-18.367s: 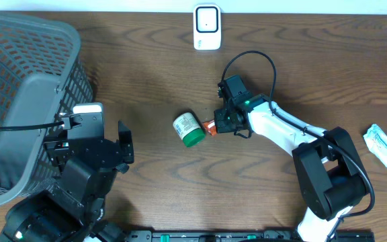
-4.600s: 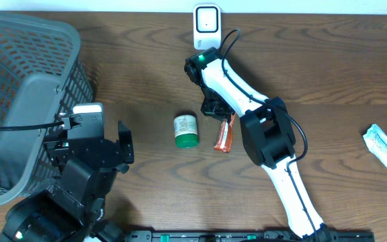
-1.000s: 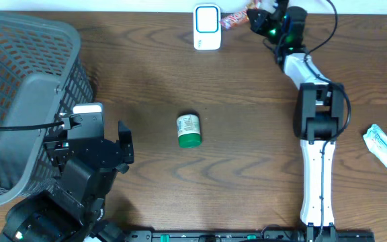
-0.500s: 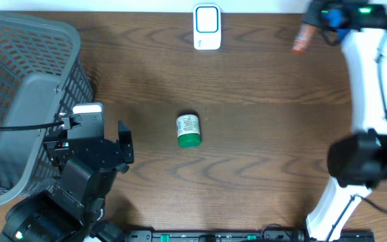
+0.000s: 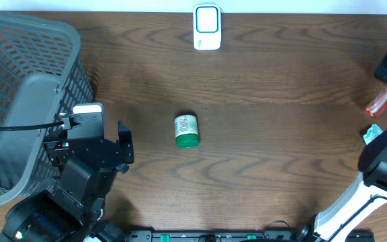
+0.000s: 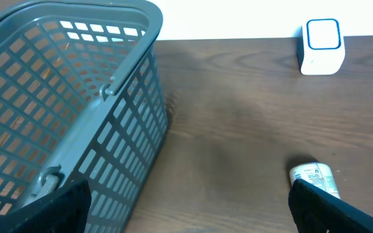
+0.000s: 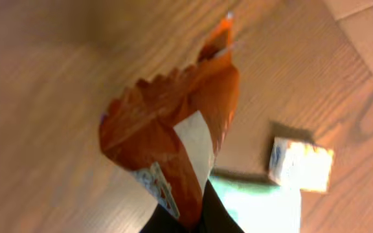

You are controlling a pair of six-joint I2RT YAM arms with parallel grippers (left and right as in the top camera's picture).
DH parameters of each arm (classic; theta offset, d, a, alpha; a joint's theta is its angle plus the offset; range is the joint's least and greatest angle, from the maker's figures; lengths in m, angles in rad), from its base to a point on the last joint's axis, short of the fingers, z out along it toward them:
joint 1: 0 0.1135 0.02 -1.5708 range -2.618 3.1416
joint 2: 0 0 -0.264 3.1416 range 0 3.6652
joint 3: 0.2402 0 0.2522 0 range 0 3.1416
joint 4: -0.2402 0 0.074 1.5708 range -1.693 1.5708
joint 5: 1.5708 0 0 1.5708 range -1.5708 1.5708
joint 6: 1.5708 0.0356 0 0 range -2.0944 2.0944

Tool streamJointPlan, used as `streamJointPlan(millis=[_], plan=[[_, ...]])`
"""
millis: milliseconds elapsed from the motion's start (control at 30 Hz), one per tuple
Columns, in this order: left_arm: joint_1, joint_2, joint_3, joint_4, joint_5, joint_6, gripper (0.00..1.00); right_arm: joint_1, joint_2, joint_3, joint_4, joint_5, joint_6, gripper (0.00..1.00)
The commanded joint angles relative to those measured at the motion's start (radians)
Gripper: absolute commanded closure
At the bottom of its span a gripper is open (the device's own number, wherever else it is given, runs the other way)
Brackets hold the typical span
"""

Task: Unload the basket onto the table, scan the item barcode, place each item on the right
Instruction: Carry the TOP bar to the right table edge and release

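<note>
The right pincer (image 7: 188, 219) is largely out of sight. In the wrist view only its dark tips are seen at the bottom border, pressed together on the lower end of the orange packet (image 7: 173, 142). From overhead the arm is cut off by the right border of the picture. The packet is held above the right edge of the desk (image 5: 281, 168), well apart from the scanner (image 5: 207, 27), which stands at the middle of the far edge.

The print on the packet cannot be read. A white panel with small coloured marks is seen on the crinkled foil, and whether it carries a barcode cannot be told. The upper end of the packet is jagged. Beneath it a small white box (image 7: 301, 165) is blurred, and a pale green packet (image 7: 264, 204) is partly hidden behind the pincer tips.

The left pincer (image 6: 190, 194) is spread wide and nothing is held in it. Only its black fingers (image 6: 63, 210) are shown, in the lower corners of the wrist view.

The basket (image 5: 25, 87) at the left edge of the desk is a grey plastic lattice, cut off by the picture border. The bottle (image 5: 186, 130) lies on its side near the middle of the desk, with a white label and a green cap; in the left wrist view it is half hidden by a finger. The scanner is a white rounded block with a blue-rimmed square face. The desk is dark brown wood with a wavy grain.
</note>
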Motion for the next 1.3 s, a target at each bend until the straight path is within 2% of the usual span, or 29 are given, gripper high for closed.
streamJointPlan(millis=[0, 200, 367, 400, 433, 500, 600, 633, 667, 867, 1033, 1267], plan=[[0.003, -0.003, 0.006, -0.003, -0.012, -0.005, 0.02, -0.070, 0.012, -0.110, 0.098, 0.016, 0.045, 0.99], [0.003, -0.003, 0.006, -0.003, -0.012, -0.005, 0.02, -0.150, 0.021, -0.291, 0.305, -0.074, 0.050, 0.99], [0.003, -0.003, 0.006, -0.003, -0.012, -0.005, 0.02, -0.188, 0.020, -0.344, 0.408, -0.085, 0.049, 0.98], [0.003, -0.003, 0.006, -0.003, -0.012, -0.005, 0.02, -0.192, 0.018, -0.336, 0.408, -0.095, 0.048, 0.92], [0.003, -0.003, 0.006, -0.003, -0.012, -0.005, 0.02, -0.196, 0.017, -0.324, 0.404, -0.098, 0.049, 0.82], [0.003, -0.003, 0.006, -0.003, -0.012, -0.004, 0.02, -0.198, 0.011, -0.296, 0.390, -0.100, 0.037, 0.50], [0.003, -0.003, 0.006, -0.003, -0.012, -0.005, 0.02, -0.196, -0.008, -0.251, 0.367, -0.106, 0.037, 0.24], [0.003, -0.003, 0.006, -0.003, -0.012, -0.005, 0.02, -0.195, -0.015, -0.238, 0.356, -0.114, 0.038, 0.10], [0.003, -0.003, 0.006, -0.003, -0.012, -0.005, 0.02, -0.194, -0.027, -0.219, 0.338, -0.138, 0.038, 0.02], [0.003, -0.003, 0.006, -0.003, -0.012, -0.004, 0.02, -0.168, -0.101, -0.177, 0.260, -0.403, 0.043, 0.01], [0.003, -0.003, 0.006, -0.003, -0.012, -0.004, 0.02, -0.084, -0.146, -0.177, 0.146, -0.609, 0.106, 0.01], [0.003, -0.003, 0.006, -0.003, -0.012, -0.005, 0.02, 0.124, -0.148, -0.177, 0.005, -0.657, 0.177, 0.01]])
